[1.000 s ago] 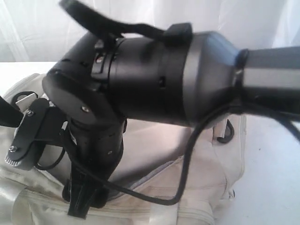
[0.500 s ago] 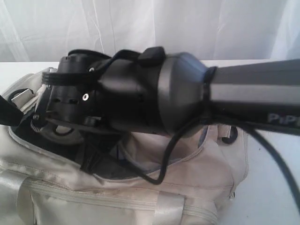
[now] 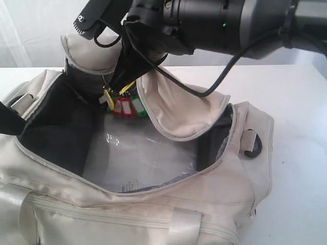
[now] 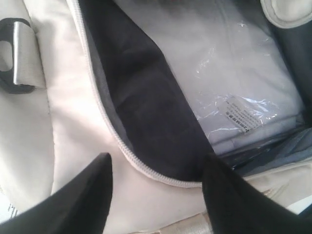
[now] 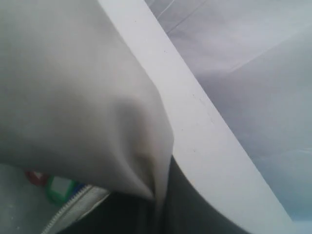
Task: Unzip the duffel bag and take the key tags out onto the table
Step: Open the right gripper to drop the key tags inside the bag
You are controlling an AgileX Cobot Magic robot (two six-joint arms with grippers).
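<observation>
The cream duffel bag lies unzipped on the white table, its dark lining showing. Above the opening my right gripper is shut on the ring of the key tags, whose yellow, red and green tags dangle over the bag. A cream flap rises beside them and fills most of the right wrist view; the tags peek out under it. My left gripper stands open over the bag's zipper edge, holding nothing; one finger shows at the exterior view's left edge.
A clear plastic-wrapped white packet lies on the bag's bottom, labelled side up in the left wrist view. A black D-ring sits on the bag's right end. Bare table runs to the right of the bag.
My right arm has risen out of the bag, where it filled the view, and now carries the key tags above the opening. The flap came up with it.
</observation>
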